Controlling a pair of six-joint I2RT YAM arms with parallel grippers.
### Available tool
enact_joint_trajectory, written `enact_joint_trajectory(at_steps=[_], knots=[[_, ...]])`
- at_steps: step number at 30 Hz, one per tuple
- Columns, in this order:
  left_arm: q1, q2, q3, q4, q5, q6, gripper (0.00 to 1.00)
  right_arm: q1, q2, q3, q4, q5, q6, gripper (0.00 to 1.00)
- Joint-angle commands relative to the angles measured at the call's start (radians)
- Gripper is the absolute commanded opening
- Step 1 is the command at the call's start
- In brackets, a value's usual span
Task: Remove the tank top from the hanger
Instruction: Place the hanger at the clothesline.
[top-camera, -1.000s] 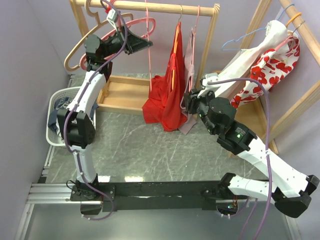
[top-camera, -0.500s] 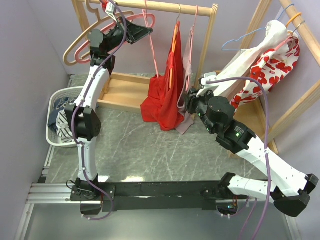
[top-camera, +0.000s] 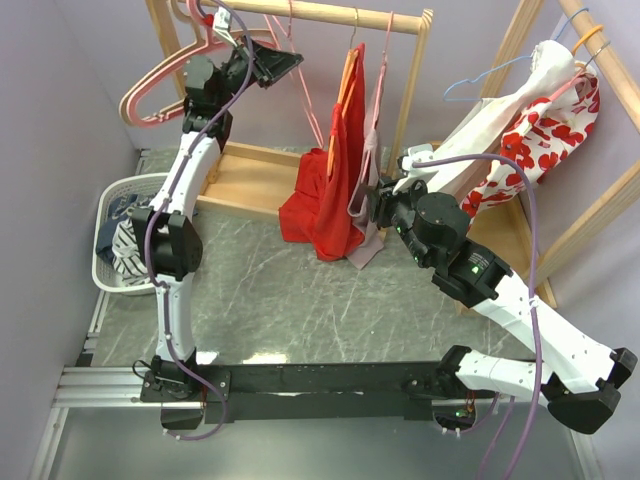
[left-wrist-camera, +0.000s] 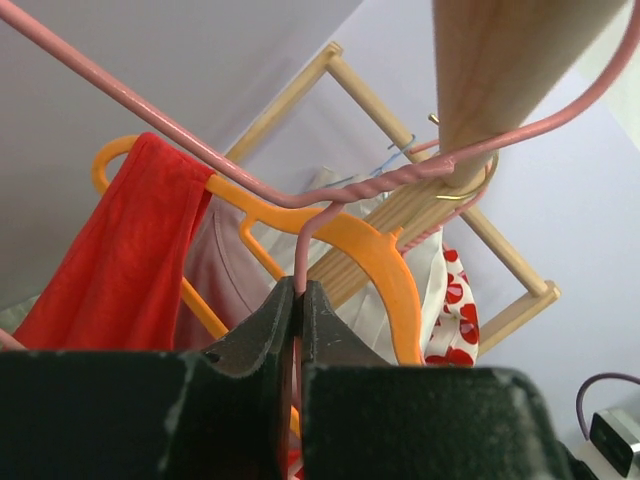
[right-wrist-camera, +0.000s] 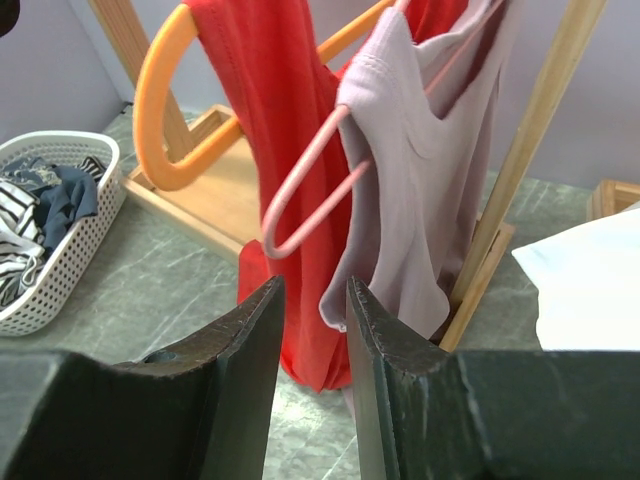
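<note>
The mauve tank top (top-camera: 377, 110) hangs on a tilted pink wire hanger at the right end of the wooden rail (top-camera: 320, 14), beside a red garment (top-camera: 335, 180) on an orange hanger. In the right wrist view the tank top (right-wrist-camera: 420, 190) is just ahead, with one loop of its pink hanger (right-wrist-camera: 300, 200) poking out of an armhole. My right gripper (top-camera: 375, 205) (right-wrist-camera: 312, 285) is open, and the tank top's lower hem hangs just beyond its fingertips. My left gripper (top-camera: 288, 62) (left-wrist-camera: 298, 295) is high by the rail, shut on the thin wire of a pink hanger (left-wrist-camera: 300, 250).
A white basket (top-camera: 130, 182) of clothes stands at the left, also seen in the right wrist view (right-wrist-camera: 60, 145). The rack's upright post (top-camera: 415, 90) and wooden base (top-camera: 250, 185) flank the garments. A white top with red hearts (top-camera: 545, 130) hangs on a second rack at the right.
My left gripper has moved toward the rail with the pink hanger wire. The hanging garments have swung slightly left. My right gripper has barely moved.
</note>
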Motion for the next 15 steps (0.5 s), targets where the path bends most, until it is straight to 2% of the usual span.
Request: enact_joint_trajectory(at_steps=[1,3,5,6,8,11,12,13,15], knots=[[0.002,-0.032,-0.016,-0.012,-0.07,-0.017,0.1,-0.009,-0.009,0.029,0.027,0.0,-0.001,0.38],[-0.001,-0.04,-0.027,-0.027,-0.064,-0.003,0.17,-0.009,-0.011,0.029,0.027,0.003,0.001,0.39],[-0.004,-0.049,-0.028,-0.087,-0.066,0.021,0.18,-0.009,-0.012,0.021,0.032,0.005,0.002,0.39],[-0.005,-0.064,-0.057,-0.098,-0.061,0.03,0.23,-0.009,-0.012,0.019,0.035,0.005,0.001,0.39],[-0.01,-0.086,-0.1,-0.101,-0.069,0.043,0.26,-0.009,-0.009,0.021,0.037,0.003,0.004,0.39],[-0.013,-0.133,-0.188,-0.069,-0.069,0.047,0.39,-0.009,-0.003,0.024,0.04,0.0,0.004,0.39],[-0.013,-0.155,-0.229,-0.055,-0.063,0.043,0.47,-0.009,-0.003,0.024,0.04,-0.001,0.004,0.39],[-0.015,-0.167,-0.251,-0.029,-0.05,0.038,0.48,-0.009,0.0,0.024,0.038,0.003,0.005,0.39],[-0.019,-0.213,-0.319,-0.015,-0.047,0.044,0.59,-0.01,-0.001,0.021,0.041,0.012,0.007,0.38]])
